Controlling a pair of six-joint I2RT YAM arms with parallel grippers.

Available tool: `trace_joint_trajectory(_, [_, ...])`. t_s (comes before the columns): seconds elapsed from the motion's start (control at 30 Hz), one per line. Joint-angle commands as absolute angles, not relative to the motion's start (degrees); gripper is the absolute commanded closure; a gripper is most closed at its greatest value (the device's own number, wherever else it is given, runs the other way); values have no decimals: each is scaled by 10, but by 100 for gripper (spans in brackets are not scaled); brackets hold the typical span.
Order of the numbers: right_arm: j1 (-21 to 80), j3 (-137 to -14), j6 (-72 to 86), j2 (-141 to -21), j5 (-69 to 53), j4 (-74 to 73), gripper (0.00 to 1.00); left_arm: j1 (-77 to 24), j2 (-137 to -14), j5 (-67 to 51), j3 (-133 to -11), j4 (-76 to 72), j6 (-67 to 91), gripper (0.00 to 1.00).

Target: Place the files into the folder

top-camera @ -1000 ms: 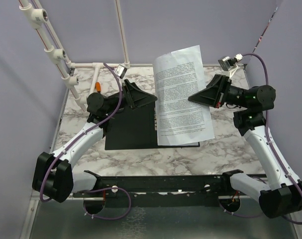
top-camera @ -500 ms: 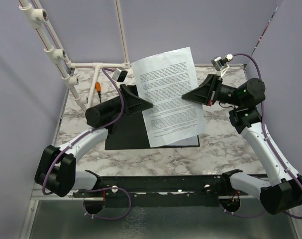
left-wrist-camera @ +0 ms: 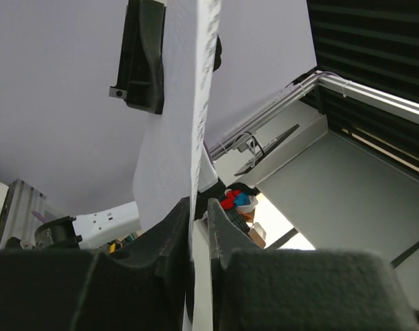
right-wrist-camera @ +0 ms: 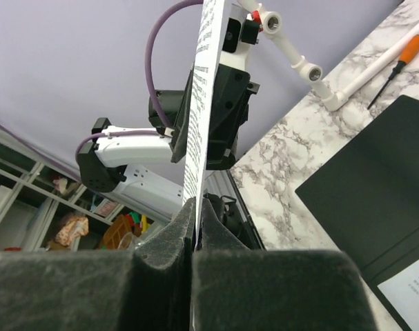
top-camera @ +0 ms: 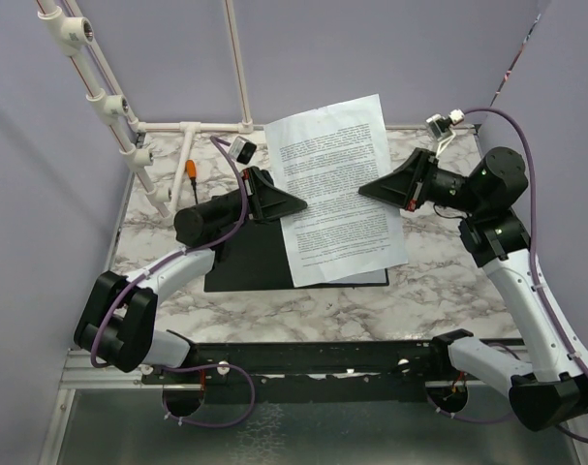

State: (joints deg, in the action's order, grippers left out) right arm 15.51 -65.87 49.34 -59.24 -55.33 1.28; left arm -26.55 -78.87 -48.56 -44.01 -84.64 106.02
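Files (top-camera: 337,189) held up in the air above the open folder (top-camera: 260,263). Right gripper (top-camera: 363,190) pinched on their right edge. Left gripper (top-camera: 301,204) fingers straddle the left edge with a narrow gap; can't tell if it grips.

1. The files (top-camera: 337,189) hung between the left gripper (top-camera: 301,205) and the right gripper (top-camera: 362,190), one side edge between each one's fingers.
2. The folder (top-camera: 255,254) lay on the table (top-camera: 439,281) beneath both grippers.
3. A screwdriver (top-camera: 191,170) lay beyond the left gripper, to its left.
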Motion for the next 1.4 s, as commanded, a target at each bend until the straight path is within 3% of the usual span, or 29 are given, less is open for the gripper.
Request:
trace_joint_trajectory(0.0, [159, -677, 446, -581, -528, -49, 99, -265, -788, -489, -423, -913, 1027, 85])
trace_joint_trajectory(0.2, [158, -685, 430, -582, -526, -65, 99, -265, -787, -492, -417, -868, 999, 100])
trace_joint_trajectory(0.37, [159, -693, 410, -584, -526, -87, 99, -265, -781, -491, -419, -800, 961, 100])
trace_joint_trajectory(0.67, [160, -683, 410, -587, -553, -76, 99, -265, -721, -447, -460, -411, 718, 100])
trace_joint_trajectory(1.07, [213, -670, 435, -623, -557, -19, 99, -265, -724, -406, -478, -299, 664, 100])
trace_joint_trajectory(1.37, [215, -712, 334, -647, -453, -180, 99, -265, -712, -417, -495, -270, 640, 100])
